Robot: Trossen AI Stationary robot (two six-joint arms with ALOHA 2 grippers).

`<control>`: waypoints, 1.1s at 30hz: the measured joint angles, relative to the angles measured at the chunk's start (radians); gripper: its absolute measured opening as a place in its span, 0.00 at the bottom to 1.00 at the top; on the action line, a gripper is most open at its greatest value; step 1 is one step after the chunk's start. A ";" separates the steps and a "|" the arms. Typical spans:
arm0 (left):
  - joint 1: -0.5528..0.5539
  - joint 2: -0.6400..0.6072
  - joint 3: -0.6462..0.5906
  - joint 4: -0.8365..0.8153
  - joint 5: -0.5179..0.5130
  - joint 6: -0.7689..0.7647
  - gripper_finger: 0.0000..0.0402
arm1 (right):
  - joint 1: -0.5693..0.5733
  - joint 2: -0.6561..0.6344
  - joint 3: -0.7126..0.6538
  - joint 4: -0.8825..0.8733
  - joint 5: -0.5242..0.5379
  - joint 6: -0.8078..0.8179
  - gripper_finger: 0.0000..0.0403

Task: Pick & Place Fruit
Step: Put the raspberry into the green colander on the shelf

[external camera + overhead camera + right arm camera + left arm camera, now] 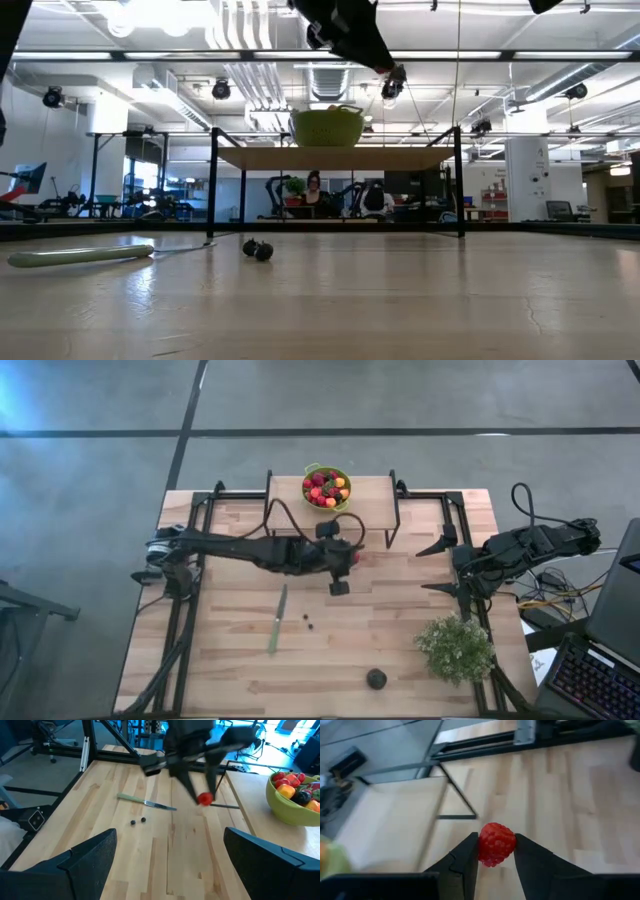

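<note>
A red raspberry (496, 844) hangs above the middle of the table, with my left gripper (357, 556) shut on it. The same berry (204, 798) shows in the right wrist view at the tip of the slanting fingers. A green bowl (327, 486) full of red, dark and orange fruit stands on the raised wooden shelf (370, 500) at the far edge. Two small dark berries (309, 621) and a bigger dark round fruit (376, 678) lie on the table. My right gripper (440, 567) waits open at the right side, with nothing between its fingers. My left gripper pinches the raspberry by two opposite sides (481, 846) between its two fingers, at their free ends. The fingers (190, 785) slant down from the table's left. The berry is lifted clear of the table.
A slim green-handled knife (277, 618) lies left of the two dark berries. A bushy pale-green plant (455, 648) stands at the near right. The shelf's black frame legs (397, 510) stand on the table in front of the bowl. The two dark berries lie between knife and plant.
</note>
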 joint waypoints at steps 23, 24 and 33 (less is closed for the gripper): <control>0.255 0.000 0.203 -0.305 -0.106 0.022 0.30 | 0.000 0.000 0.000 0.000 0.000 0.000 0.90; 0.266 0.000 0.203 -0.305 -0.106 0.023 0.30 | 0.000 0.000 0.000 0.000 0.000 0.000 0.90; 0.362 0.000 0.202 -0.305 -0.106 0.028 0.30 | 0.000 0.000 0.000 0.000 0.000 0.000 0.90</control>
